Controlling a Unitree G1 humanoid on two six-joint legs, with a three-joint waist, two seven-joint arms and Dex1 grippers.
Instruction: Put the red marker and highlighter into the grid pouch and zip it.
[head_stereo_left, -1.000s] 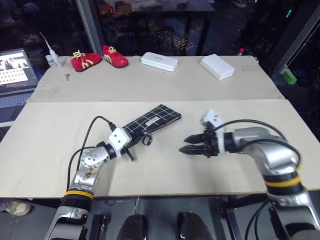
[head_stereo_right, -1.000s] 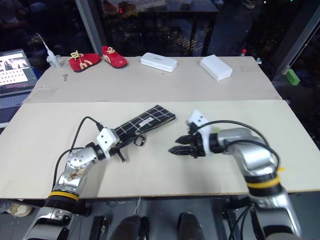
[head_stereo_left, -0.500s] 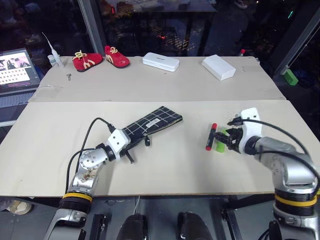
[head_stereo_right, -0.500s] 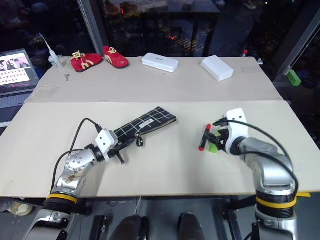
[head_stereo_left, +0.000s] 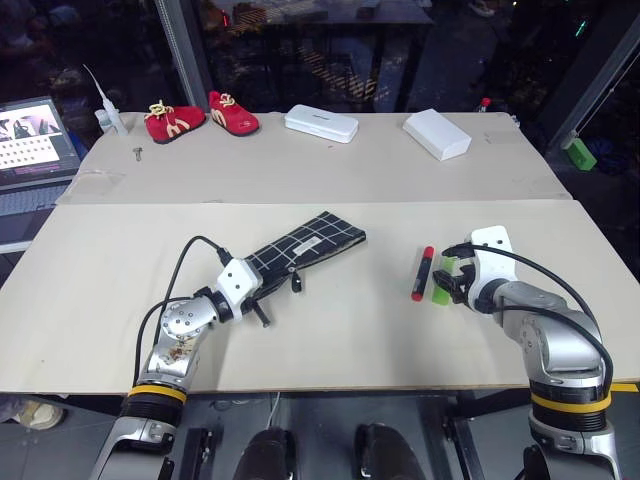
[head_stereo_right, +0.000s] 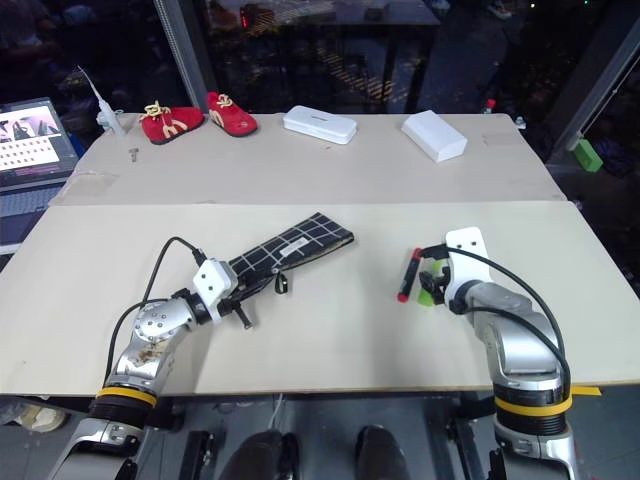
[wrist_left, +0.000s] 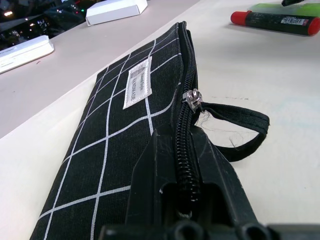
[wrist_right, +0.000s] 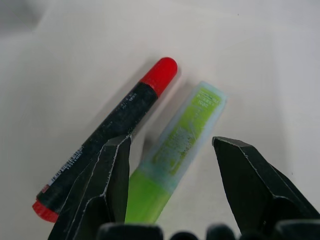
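The grid pouch (head_stereo_left: 305, 243) lies flat on the desk (head_stereo_left: 340, 340) left of frame centre in the left eye view, its long axis running from lower left to upper right. The left gripper (head_stereo_left: 258, 299) is pressed together on the lower-left end of the pouch. In the left wrist view its fingers (wrist_left: 210, 170) clamp the fabric on both sides of the zipper line, with the slider just ahead of them and the pull loop (wrist_left: 235, 125) lying out to one side. From this view it cannot be told how far the zipper stands open.

The red marker (head_stereo_left: 421, 273) and the highlighter (head_stereo_left: 443, 279) lie side by side, close to parallel, right of centre, well apart from the pouch. Both long axes run near vertical in the frame.

The right gripper (head_stereo_left: 455, 282) is the nearer one and stands spread, holding nothing. In the right wrist view its two fingers (wrist_right: 107, 185) straddle the highlighter (wrist_right: 175, 150). The marker (wrist_right: 115, 130) lies beside one finger, partly outside the gap.

Judgement: the coming closure likely takes the highlighter across its short width. The marker lies close enough to be nudged or caught by the adjacent finger.
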